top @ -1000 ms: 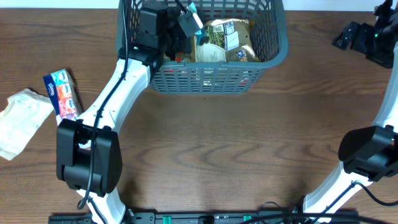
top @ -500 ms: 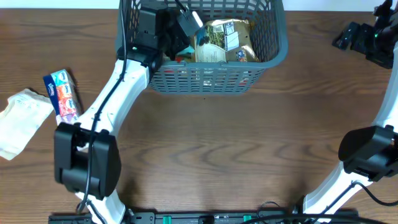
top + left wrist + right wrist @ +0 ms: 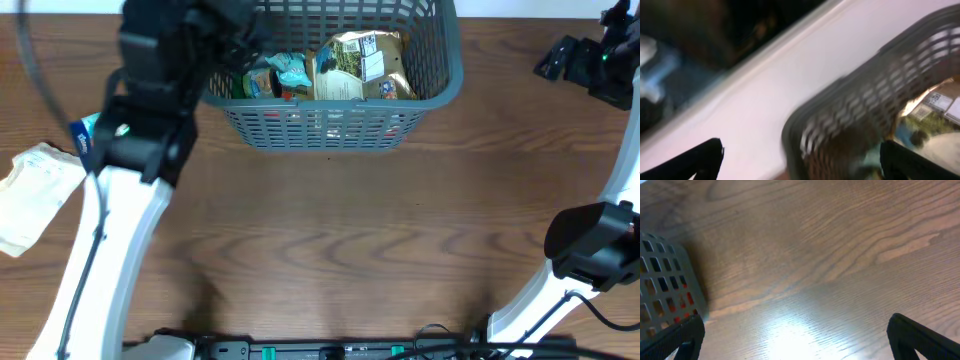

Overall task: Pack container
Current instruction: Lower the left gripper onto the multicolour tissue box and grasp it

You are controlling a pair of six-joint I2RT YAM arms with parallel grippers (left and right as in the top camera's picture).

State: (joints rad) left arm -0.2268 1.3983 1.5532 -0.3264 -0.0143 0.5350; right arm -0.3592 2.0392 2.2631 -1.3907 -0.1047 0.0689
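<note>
The container [image 3: 330, 128], a grey-blue lattice basket, stands at the table's far middle. Inside it lie a gold-brown packet [image 3: 362, 62], a teal packet [image 3: 291, 70] and a green item [image 3: 249, 85]. My left arm [image 3: 155, 95] is raised high over the basket's left end and appears large and blurred. In the left wrist view my left gripper [image 3: 800, 152] is open, its fingers wide apart and empty, with the basket's rim [image 3: 840, 107] below them. My right gripper [image 3: 795, 327] is open over bare table, to the right of the basket's corner [image 3: 665, 287].
A blue and red tissue pack [image 3: 92, 140] and a crumpled white bag [image 3: 35, 185] lie at the table's left, partly under my left arm. My right gripper [image 3: 578, 60] hangs at the far right. Bare wood stretches in front of the basket.
My left gripper has opened and let go of the teal packet, which now lies in the basket. The left arm has lifted up and swung left. The right arm has not moved.
</note>
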